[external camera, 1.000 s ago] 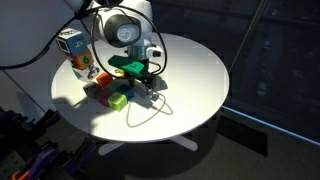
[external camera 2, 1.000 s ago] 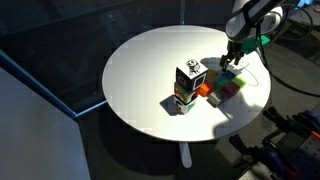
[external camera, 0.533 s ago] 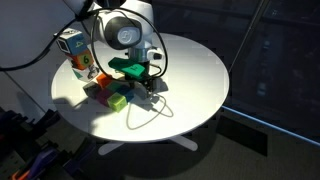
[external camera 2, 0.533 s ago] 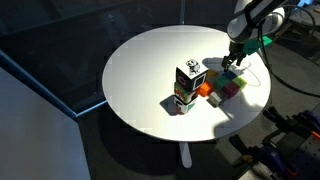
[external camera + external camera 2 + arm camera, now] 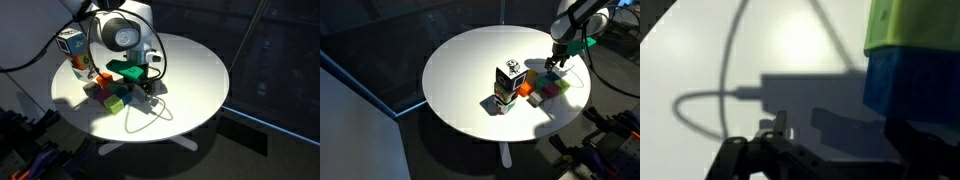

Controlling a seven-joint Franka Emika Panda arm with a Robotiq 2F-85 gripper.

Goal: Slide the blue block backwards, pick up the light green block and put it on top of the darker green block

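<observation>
- In an exterior view, a stack of three picture blocks (image 5: 71, 52) stands upright at the far left of the round table (image 5: 195, 70), close to its rim.
- Just right of the stack lies a tight cluster of toy blocks, with the light green block (image 5: 117, 101) at its near side. The darker green one can be picked out at this size.
- The gripper (image 5: 147, 85) hangs low at the cluster's right edge, with the arm rising above it.
- To the right of the gripper the tabletop is bare out to the rim, crossed only by a thin looping line (image 5: 148, 112), either a cable or its shadow.
- From the opposite side, the stack (image 5: 507, 82) sits mid-table with wide bare surface to its left. The blocks and the gripper (image 5: 556, 66) crowd the right-hand rim, leaving little room beyond them.
- In the wrist view, the left and centre are bare white table with the same loop (image 5: 700, 100) and a dark shadow.
- The gripper (image 5: 845, 140) comes in from the bottom. Its jaws stand wide apart with only table between them, and they hold nothing.
- At the right edge of that view the blue block (image 5: 908, 85) sits just beyond the right finger (image 5: 912, 145). Whether they touch cannot be told.
- The light green block (image 5: 912, 22) touches the blue block's far side and is cut off by the frame's top and right edges.
</observation>
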